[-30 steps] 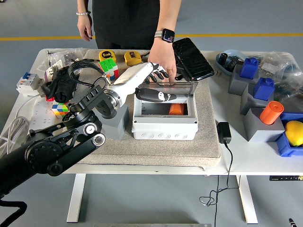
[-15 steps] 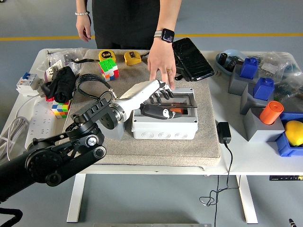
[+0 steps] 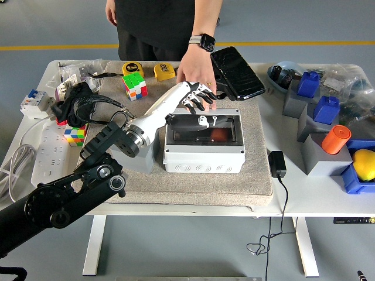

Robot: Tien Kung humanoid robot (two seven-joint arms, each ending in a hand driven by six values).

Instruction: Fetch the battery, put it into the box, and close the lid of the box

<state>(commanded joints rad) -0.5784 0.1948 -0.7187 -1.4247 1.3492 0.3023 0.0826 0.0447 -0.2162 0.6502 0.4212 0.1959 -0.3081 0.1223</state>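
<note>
The robot's left hand (image 3: 196, 100), white with black finger joints, reaches in on a black jointed arm and hovers over the far edge of the grey plastic box (image 3: 204, 144), its fingers spread and holding nothing. A person's hand (image 3: 196, 73), a light-strapped watch on the wrist, lies just behind and touching those fingers. The box is rectangular with rounded corners and sits on a coarse grey felt mat (image 3: 258, 167) on the white tabletop (image 3: 310, 196). Its smoky see-through lid (image 3: 204, 125) lies flat over the opening, and the orange, rounded battery (image 3: 218, 134) shows dimly through it inside the box. To the right, an orange cylinder (image 3: 336, 139) stands tilted in a grey block (image 3: 325, 158).
</note>
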